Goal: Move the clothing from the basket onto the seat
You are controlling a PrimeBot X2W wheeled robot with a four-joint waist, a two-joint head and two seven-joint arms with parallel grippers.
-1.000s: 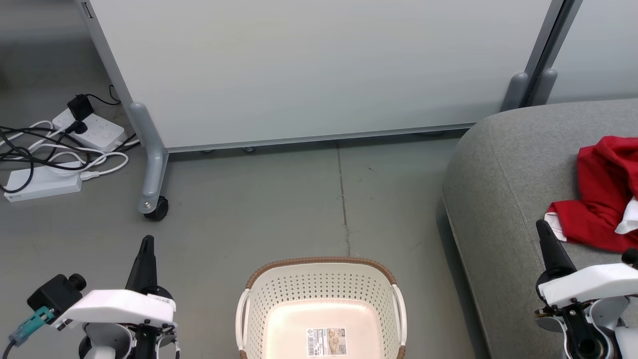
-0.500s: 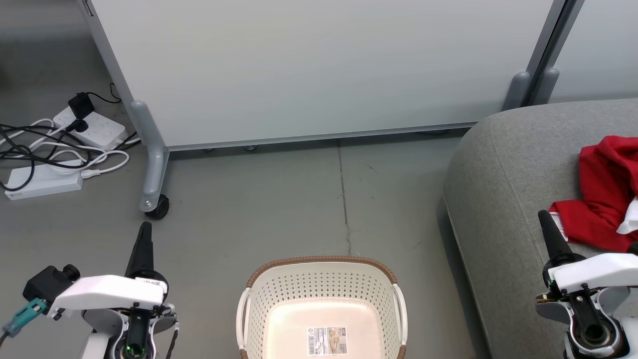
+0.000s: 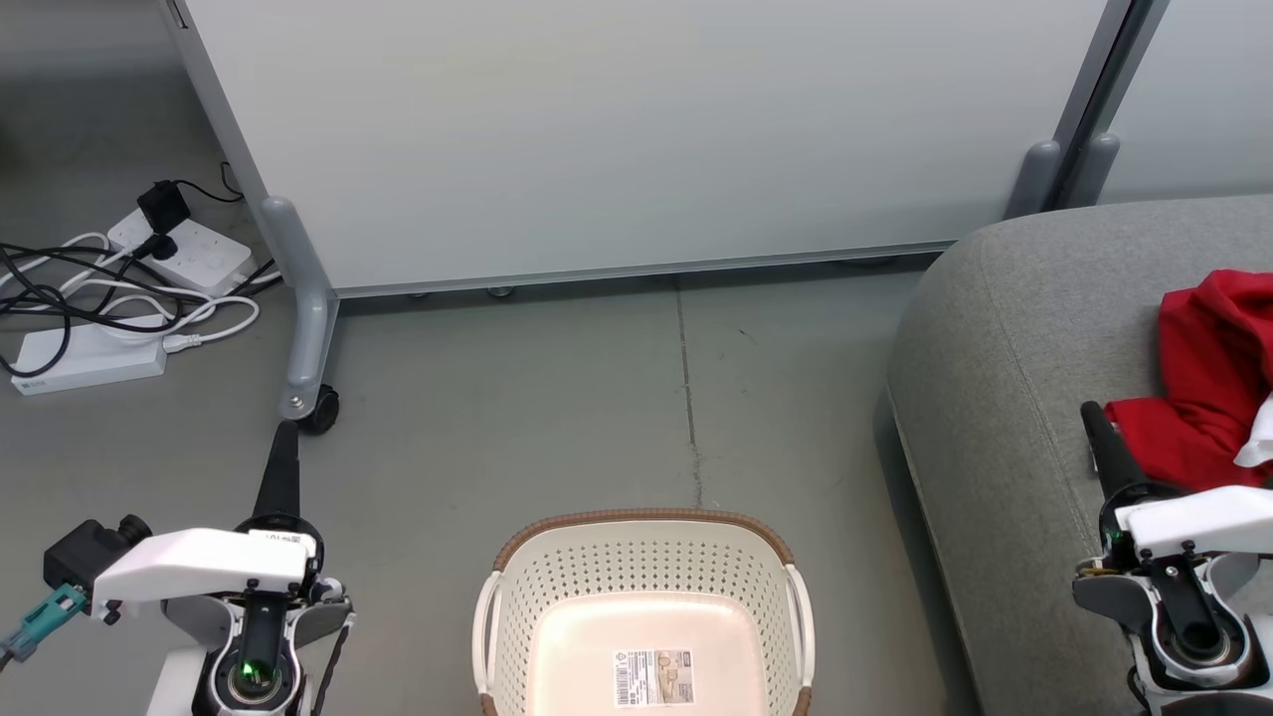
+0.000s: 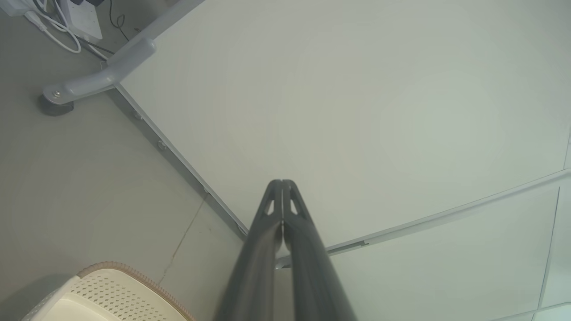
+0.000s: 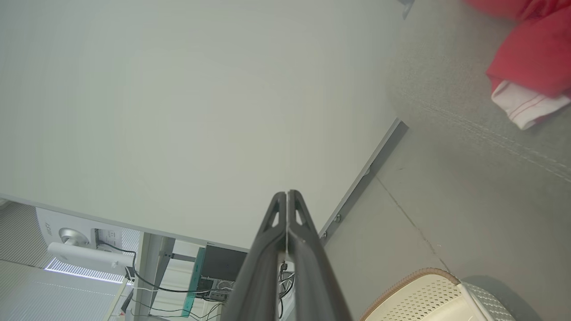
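The cream-white perforated plastic laundry basket with the brown woven-look rim (image 3: 641, 517) sits on the grey floor (image 3: 557, 398), bottom centre of the head view. Its pale bottom and barcode label (image 3: 653, 679) are in plain sight.

To the right of the basket is the large grey fabric-upholstered sofa seat (image 3: 995, 378), and on it lies the bright red clothing with white ribbed cuffs (image 3: 1208, 398), crumpled in a heap, well apart from the basket. In the right wrist view one white cuff (image 5: 528, 104) rests flat on the upholstery.

The left end effector (image 3: 286, 430) is out to the left of the basket, above the floor, its two long dark fingers pressed tight together with nothing between them. The left wrist view shows those fingers meeting at the tip.

The right end effector (image 3: 1089, 408) is to the right of the basket, over the seat. It is closed too, fingers flush and gripping nothing, with its tip near the edge of the red heap.

Beyond the basket stands a pale grey partition panel (image 3: 636, 129) on a castor leg (image 3: 320, 410). Further left of the basket, white power strips with tangled cables (image 3: 90, 363) lie on the floor.
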